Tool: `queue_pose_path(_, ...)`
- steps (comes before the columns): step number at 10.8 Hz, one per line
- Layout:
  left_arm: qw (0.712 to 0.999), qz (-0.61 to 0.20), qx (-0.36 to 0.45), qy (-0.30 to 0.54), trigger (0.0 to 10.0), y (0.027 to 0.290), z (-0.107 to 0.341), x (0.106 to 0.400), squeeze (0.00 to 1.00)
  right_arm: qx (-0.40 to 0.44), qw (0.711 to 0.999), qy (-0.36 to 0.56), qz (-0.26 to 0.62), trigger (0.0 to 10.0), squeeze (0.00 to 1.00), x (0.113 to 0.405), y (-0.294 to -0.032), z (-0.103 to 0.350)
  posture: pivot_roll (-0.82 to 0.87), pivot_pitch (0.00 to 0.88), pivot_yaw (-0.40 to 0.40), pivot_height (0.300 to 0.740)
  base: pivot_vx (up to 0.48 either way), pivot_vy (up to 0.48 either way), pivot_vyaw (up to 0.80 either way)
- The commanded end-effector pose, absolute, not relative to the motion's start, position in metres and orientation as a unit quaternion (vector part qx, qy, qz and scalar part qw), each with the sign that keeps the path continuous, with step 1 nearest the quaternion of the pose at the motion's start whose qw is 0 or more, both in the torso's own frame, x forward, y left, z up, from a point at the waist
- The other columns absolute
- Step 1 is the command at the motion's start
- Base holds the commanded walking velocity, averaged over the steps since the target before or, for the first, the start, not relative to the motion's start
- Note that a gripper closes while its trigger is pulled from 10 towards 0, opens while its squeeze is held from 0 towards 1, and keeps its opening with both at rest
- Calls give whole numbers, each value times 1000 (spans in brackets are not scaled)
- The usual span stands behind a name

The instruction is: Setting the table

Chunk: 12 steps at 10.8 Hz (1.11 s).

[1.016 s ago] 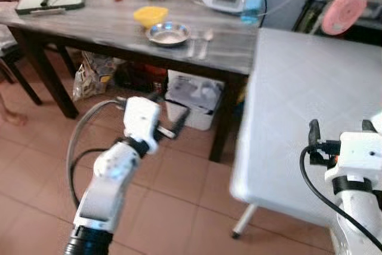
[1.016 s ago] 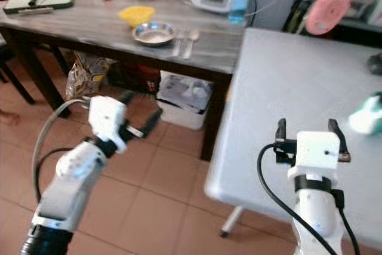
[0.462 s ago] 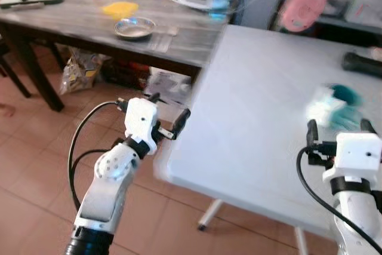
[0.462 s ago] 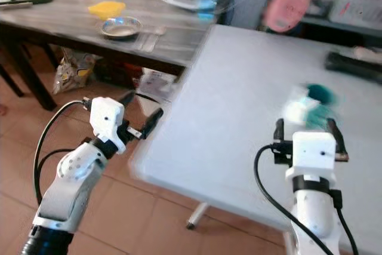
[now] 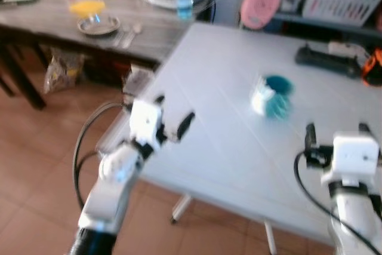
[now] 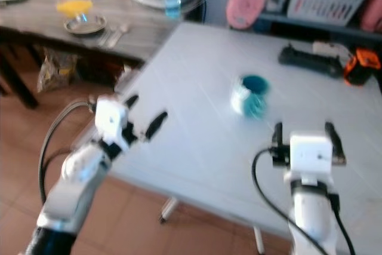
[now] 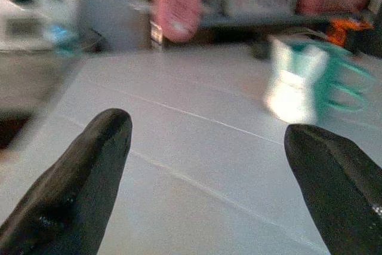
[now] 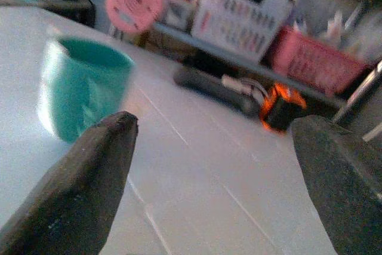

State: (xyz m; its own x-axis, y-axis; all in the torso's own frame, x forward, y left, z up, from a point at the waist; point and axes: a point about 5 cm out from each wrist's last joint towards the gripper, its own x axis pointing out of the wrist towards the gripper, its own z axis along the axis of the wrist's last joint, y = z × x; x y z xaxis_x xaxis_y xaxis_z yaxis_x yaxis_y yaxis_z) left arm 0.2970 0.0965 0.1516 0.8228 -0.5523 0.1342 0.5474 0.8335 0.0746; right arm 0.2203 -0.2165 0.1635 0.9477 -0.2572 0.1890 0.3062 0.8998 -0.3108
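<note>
Teal and white, the cup stands upright near the middle of the pale grey worktop, touching neither arm. The left pincer hovers over the worktop's near-left edge, fingers spread and empty. The right pincer is raised at the near side, well short of the cup, also spread and empty.

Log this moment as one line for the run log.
stage: facing white table | left gripper: open, over table edge, empty | right gripper: open, empty | teal-and-white mug: mid-table, untouched | views: blurred
</note>
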Motion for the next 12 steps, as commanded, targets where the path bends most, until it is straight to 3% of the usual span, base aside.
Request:
queue_pose_path(1,950,-302,23,-76,10000,93,152,295,0,-166,972,-67,-151,10000,451,219,-218,161,82,108,-2,740,0,0,0)
queue_pose_path(2,949,-305,22,-76,10000,92,151,295,0,-167,972,-67,-151,10000,447,219,-217,160,82,107,-2,740,0,0,0)
queue_pose_path(3,934,-351,18,-71,10000,82,149,291,0,-166,974,-56,-146,10000,306,221,-216,153,86,109,3,740,0,0,0)
queue_pose_path(5,915,-398,6,-67,10000,76,151,288,0,-156,976,-58,-137,10000,290,224,-214,152,86,115,9,740,0,0,0)
queue_pose_path(6,881,-469,18,-56,10000,68,149,280,0,-147,980,-62,-116,10000,290,233,-211,151,91,121,13,740,0,0,0)
queue_pose_path(8,875,-482,20,-46,10000,67,147,281,0,-146,985,-58,-77,10000,275,252,-204,149,91,130,22,740,0,0,0)
queue_pose_path(9,872,-486,19,-45,10000,65,147,281,0,-137,988,-51,-53,10000,0,265,-200,145,95,134,22,740,0,0,0)
queue_pose_path(12,871,-489,24,-33,10000,70,143,277,0,-100,993,-54,-7,10000,0,300,-196,147,126,151,14,740,0,0,0)
